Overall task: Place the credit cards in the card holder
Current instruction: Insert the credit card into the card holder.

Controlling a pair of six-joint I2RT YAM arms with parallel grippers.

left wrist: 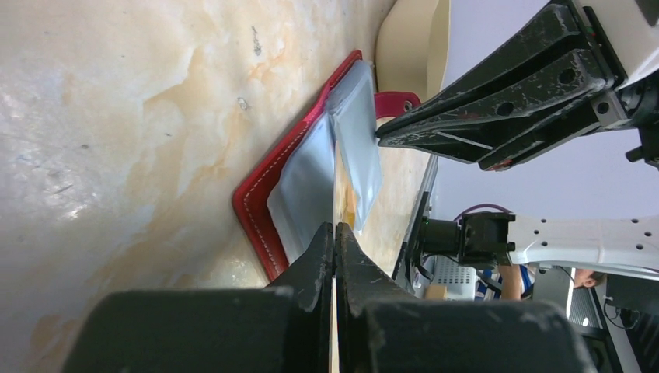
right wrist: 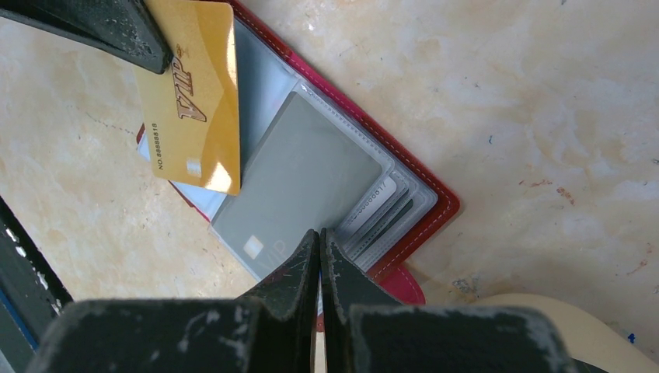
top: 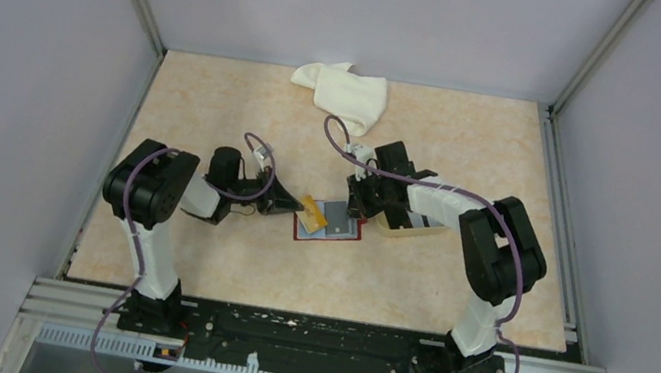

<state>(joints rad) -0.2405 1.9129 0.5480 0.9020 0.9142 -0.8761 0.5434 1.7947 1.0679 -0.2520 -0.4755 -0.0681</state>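
Note:
The dark red card holder (top: pixel 339 232) (left wrist: pixel 260 186) (right wrist: pixel 435 194) lies open on the table between both arms. My left gripper (top: pixel 295 207) (left wrist: pixel 335 227) is shut on a gold VIP credit card (top: pixel 313 208) (right wrist: pixel 190 101), which reaches over the holder's left half. In the left wrist view that card shows only edge-on. My right gripper (top: pixel 356 206) (right wrist: pixel 320 233) is shut at the near edge of a clear sleeve holding a grey card (right wrist: pixel 303 179), and that sleeve (left wrist: pixel 353 148) stands lifted at its tips. More cards (right wrist: pixel 385 206) sit in the pockets beneath.
A beige tray (top: pixel 406 225) (left wrist: pixel 412 39) (right wrist: pixel 559 326) sits just to the right of the holder under my right arm. A white cloth (top: pixel 342 92) lies crumpled at the back of the table. Grey walls enclose the left, right and back.

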